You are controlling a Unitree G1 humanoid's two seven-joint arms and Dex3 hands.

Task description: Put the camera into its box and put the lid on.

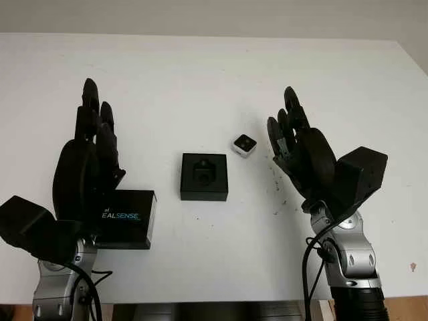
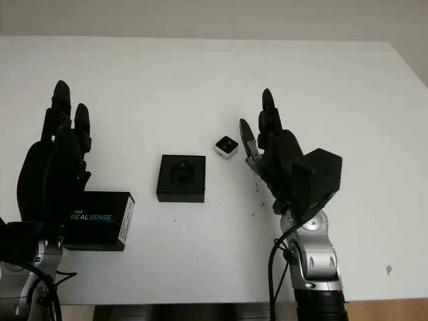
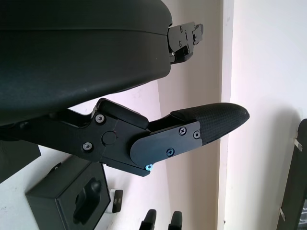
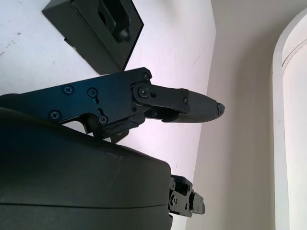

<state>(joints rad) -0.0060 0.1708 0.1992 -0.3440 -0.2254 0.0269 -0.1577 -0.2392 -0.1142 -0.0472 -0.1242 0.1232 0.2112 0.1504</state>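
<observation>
White lettering reads "REALSENSE" on the top of the black lid [image 2: 97,227], with a smaller word above it too small to read. That lid sits well to the left of the open box [image 1: 204,176], down by the robot's left arm.

The box is our landmark: black, square, lying flat on the white table [image 1: 214,73], its dark insert with a shaped recess facing up and holding nothing. The camera [image 1: 245,145], a small white cube with a dark face, sits on the table just beyond the box's far right corner, close to it but apart, outside the recess.

Left hand [image 1: 90,157] is up, to the left of the box, palm turned inward, fingers pointing away from the robot. It holds nothing and is open, sitting in front of the lid's left end from the head camera; whether it touches the lid can't be told.

Right hand [image 1: 297,150] is raised to the right of the box, just beside the camera, fingers pointing up and away, tilted slightly toward the camera. It is open and grips nothing, with a clear gap between its fingertips [image 2: 245,130] and the camera.

From the right wrist, a finger [image 4: 192,106] stretches out straight above the table with the box off to one side.
</observation>
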